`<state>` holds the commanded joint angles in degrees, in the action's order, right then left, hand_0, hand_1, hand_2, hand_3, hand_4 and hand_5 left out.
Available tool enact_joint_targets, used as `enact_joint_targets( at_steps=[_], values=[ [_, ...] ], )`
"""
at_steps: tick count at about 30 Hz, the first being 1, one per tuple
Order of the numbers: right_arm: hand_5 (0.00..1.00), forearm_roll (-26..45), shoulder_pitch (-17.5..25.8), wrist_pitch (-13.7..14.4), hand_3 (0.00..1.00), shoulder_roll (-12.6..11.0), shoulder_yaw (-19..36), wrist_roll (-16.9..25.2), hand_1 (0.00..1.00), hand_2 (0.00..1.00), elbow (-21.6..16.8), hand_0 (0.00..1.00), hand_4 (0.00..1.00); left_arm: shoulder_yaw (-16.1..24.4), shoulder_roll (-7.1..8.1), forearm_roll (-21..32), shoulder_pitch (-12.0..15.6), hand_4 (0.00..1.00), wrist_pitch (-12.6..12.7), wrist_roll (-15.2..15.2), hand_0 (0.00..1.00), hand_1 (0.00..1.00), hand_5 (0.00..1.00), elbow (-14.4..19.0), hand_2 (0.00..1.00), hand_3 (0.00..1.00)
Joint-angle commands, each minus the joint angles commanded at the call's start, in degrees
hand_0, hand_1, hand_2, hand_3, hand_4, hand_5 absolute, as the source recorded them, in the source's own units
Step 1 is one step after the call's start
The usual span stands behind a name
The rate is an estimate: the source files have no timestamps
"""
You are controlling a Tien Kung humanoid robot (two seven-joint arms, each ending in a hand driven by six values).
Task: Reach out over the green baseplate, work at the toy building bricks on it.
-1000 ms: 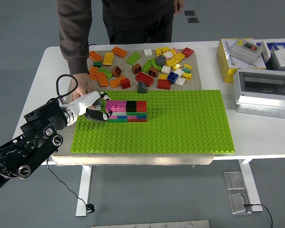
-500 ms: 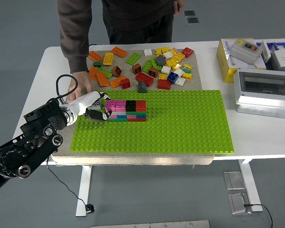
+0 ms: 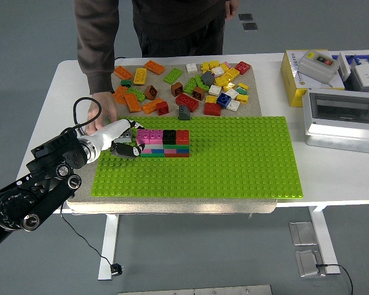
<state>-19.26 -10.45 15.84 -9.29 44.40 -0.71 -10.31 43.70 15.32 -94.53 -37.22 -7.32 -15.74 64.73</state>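
One white tabletop under everything, wide and plain. On it a green baseplate, filling most of the near middle, studded all over, lying flat on a beige mat. Off to the far right, a grey enclosure box and a yellow carton, well apart from the work. At the far side, a person standing, one hand resting down by the baseplate's far left corner, just beside the robot's reach. Between person and baseplate, a scatter of loose bricks in orange, yellow, red, green and white.

From the left, the black left arm, ending in a pale left hand over the baseplate's left part. Fingers curled in against the left end of the brick stack; touching it, by the look, though whether truly pinching a brick or only pressing is too small to tell. No right arm in view.

The stack itself: a short wall near the baseplate's far left, pink, black and red on top, striped layers below.

Likely handling, as a judgement: light, rigid plastic, smooth-sided and a little slippery, not fragile, yet held fast by the studs. Best taken across opposite side faces of the end brick, then rocked upward rather than pulled straight, lest the whole baseplate lift or slide on the mat.
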Motion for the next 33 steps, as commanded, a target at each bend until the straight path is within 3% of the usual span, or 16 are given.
enact_joint_targets(
  at_steps=[2, 3, 8, 9, 22, 27, 33],
  values=[
    [0.798, 0.0, 0.0, 0.0, 0.676, 0.0, 0.0, 0.0, 0.789, 0.789, 0.0, 0.736, 0.382, 0.0, 0.02, 0.0, 0.0, 0.568, 0.0, 0.0, 0.997, 0.982, 0.237, 0.0, 0.99, 0.791],
    [0.798, 0.0, 0.0, 0.0, 0.675, 0.0, 0.0, 0.0, 0.788, 0.789, 0.0, 0.735, 0.382, 0.1, 0.03, 0.0, 0.0, 0.641, -0.1, 0.0, 0.998, 0.982, 0.301, 0.0, 0.99, 0.807],
    [0.798, 0.0, 0.1, -0.1, 0.675, 0.0, -0.2, 0.0, 0.788, 0.789, 0.0, 0.735, 0.382, 0.4, 0.15, -0.1, 0.0, 0.641, -0.1, 0.1, 0.998, 0.982, 0.301, 0.0, 0.99, 0.807],
    [0.797, 0.0, 0.1, -0.1, 0.675, 0.0, -0.2, 0.0, 0.789, 0.789, 0.0, 0.735, 0.381, 0.5, 0.2, -0.1, 0.0, 0.72, 0.0, 0.1, 0.997, 0.983, 0.367, -0.1, 0.99, 0.819],
    [0.796, 0.0, 0.0, -0.1, 0.675, 0.0, -0.4, -0.2, 0.789, 0.789, 0.0, 0.735, 0.38, 1.6, 0.92, -0.9, -0.5, 0.751, 0.5, 0.4, 0.996, 0.982, 0.407, -0.3, 0.991, 0.872],
    [0.795, 0.0, 0.4, -0.1, 0.675, -0.1, -0.6, -0.2, 0.788, 0.789, 0.0, 0.735, 0.38, 3.4, 2.22, -1.9, 0.2, 0.757, -0.2, -0.3, 0.995, 0.982, 0.419, 2.0, 0.991, 0.867],
    [0.795, -0.5, 0.7, 0.0, 0.674, -0.1, -0.3, -0.3, 0.788, 0.788, 0.0, 0.735, 0.379, 7.3, 4.81, -3.2, 1.9, 0.773, -2.5, -3.0, 0.995, 0.982, 0.445, 8.2, 0.99, 0.857]
  ],
)
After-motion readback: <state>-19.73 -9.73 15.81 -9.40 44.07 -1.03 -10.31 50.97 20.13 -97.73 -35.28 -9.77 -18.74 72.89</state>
